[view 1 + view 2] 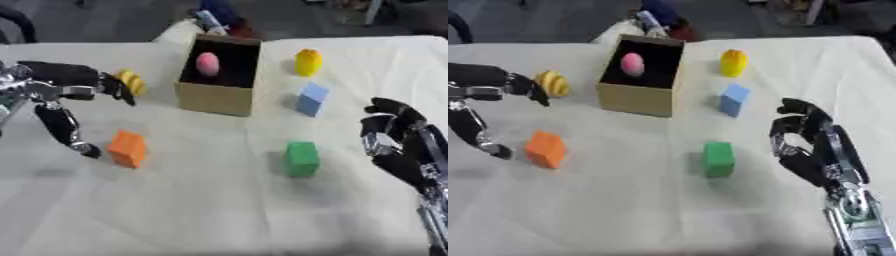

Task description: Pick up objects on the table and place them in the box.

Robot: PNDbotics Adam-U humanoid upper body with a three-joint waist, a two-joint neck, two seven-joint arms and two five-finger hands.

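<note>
Left hand point(61, 92) at 9 o'clock, raised over the table, fingers spread: upper fingers point toward 3 o'clock, thumb hangs toward 6 o'clock. Holds nothing. Right hand point(807, 140) at 4 o'clock, upright, fingers curled inward, empty.

Orange cube point(128, 148), green cube point(301, 158), pink egg point(207, 64).

You have a table point(201, 210) covered in a wrinkled off-white cloth. On it stands an open cardboard box point(216, 95) near the far middle. To its left lies a yellow ridged piece point(554, 83); nearer you on that side sits an orange block point(128, 148). Right of the box are a yellow piece point(307, 62), a light blue block point(311, 98) and, closer, a green block point(301, 158).
</note>
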